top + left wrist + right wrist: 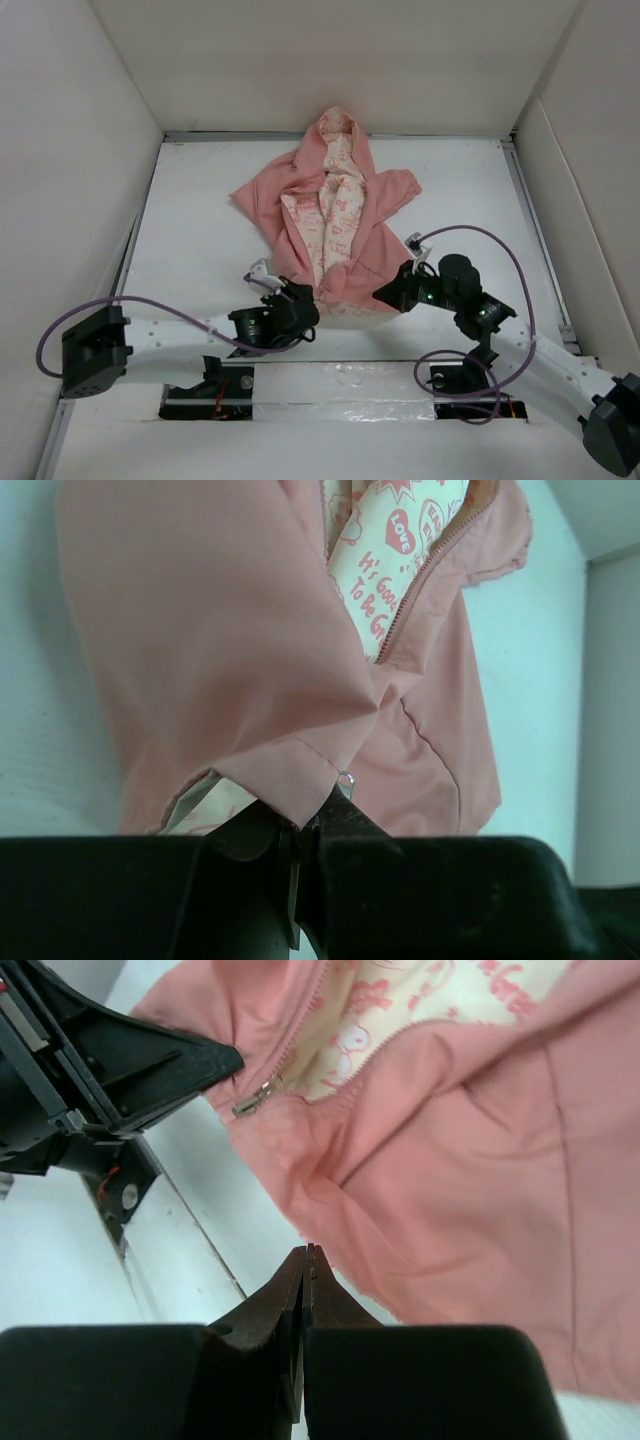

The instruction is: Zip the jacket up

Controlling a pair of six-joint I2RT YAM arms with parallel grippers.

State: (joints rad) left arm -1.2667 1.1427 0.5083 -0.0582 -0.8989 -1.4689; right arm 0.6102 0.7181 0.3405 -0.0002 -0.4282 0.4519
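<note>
The salmon-pink jacket (335, 215) lies open on the white table, its cream printed lining (335, 210) showing and the hood at the far end. My left gripper (297, 300) is shut on the near hem corner of one front panel (290, 780). A small metal zipper part (346, 778) sits right beside the fingertips. My right gripper (387, 296) is shut, its tips (308, 1252) at the edge of the other panel's hem (400, 1250) with no fabric between them. The zipper slider (256, 1095) lies at the bottom of the open teeth, close to my left gripper (140, 1060).
White enclosure walls (80, 150) stand on the left, far and right sides. A metal rail (535, 230) runs along the table's right edge. Purple cables (500, 250) loop over both arms. Dark cut-outs (205, 400) hold the arm bases at the near edge.
</note>
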